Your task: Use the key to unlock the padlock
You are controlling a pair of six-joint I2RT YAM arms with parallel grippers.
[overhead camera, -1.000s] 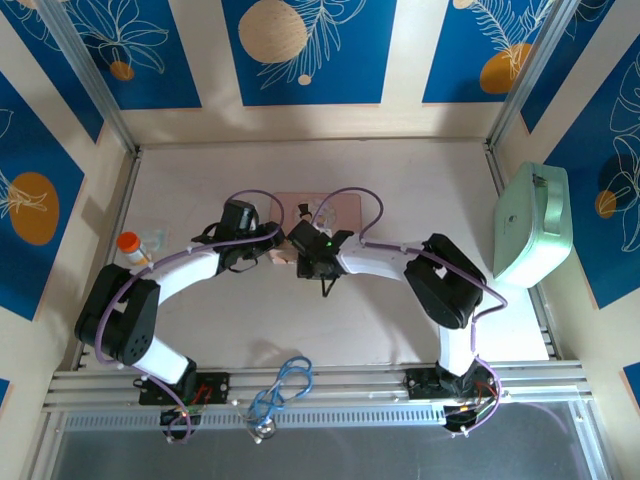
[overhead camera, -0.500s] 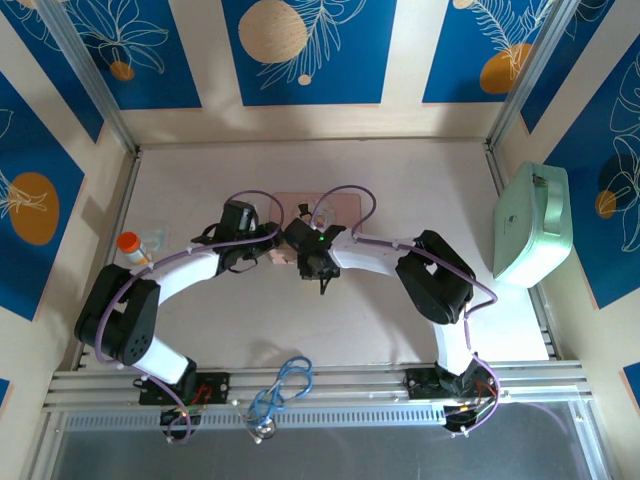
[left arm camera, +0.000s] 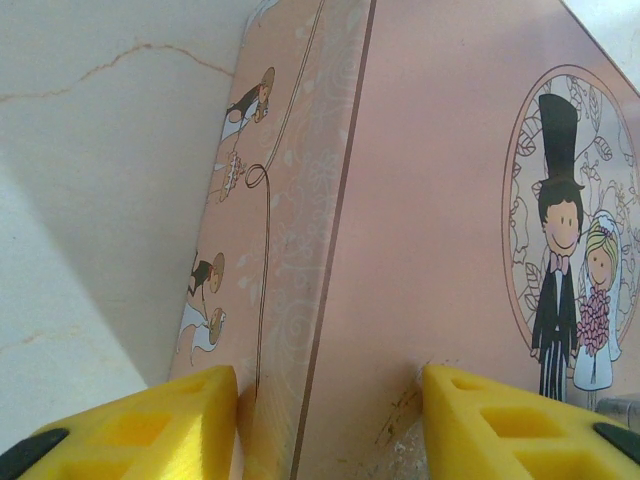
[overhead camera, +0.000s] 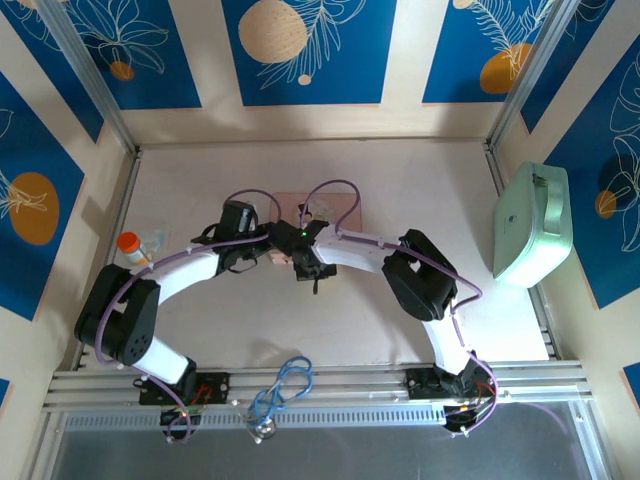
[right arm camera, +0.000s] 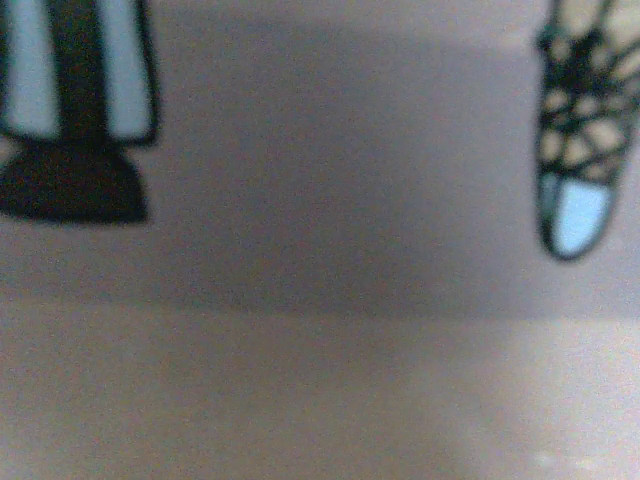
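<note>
Both arms meet at the pink box point(overhead camera: 345, 205), which lies toward the far middle of the table point(overhead camera: 420, 300). The left gripper point(overhead camera: 272, 254) comes at it from the left. In its wrist view the yellow fingers point(left arm camera: 150, 425) stand at a middling width astride the box's edge, one against the patterned side wall and the other against the lid with the cartoon couple. They look to be pinching the box to steady it.

The right gripper point(overhead camera: 308, 262) hangs over the box's near edge, just right of the left one. Its camera sits so close to the pink surface that all is blur, and I cannot tell whether its jaws, nearly closed, are holding anything.

The padlock should be at that near edge, under the two wrists, but it is hidden or too small to pick out, and so is the key. A blue looped cord point(overhead camera: 285, 385) lies at the near edge between the arm bases, well apart from the box.

As I judge it, the step in hand is the approach to the lock, with the box braced and nothing unlocked yet. The next move calls for a sure hold on the key and its blade lined up with the keyhole. Then comes a push and a turn while the left side stops the box from sliding
</note>
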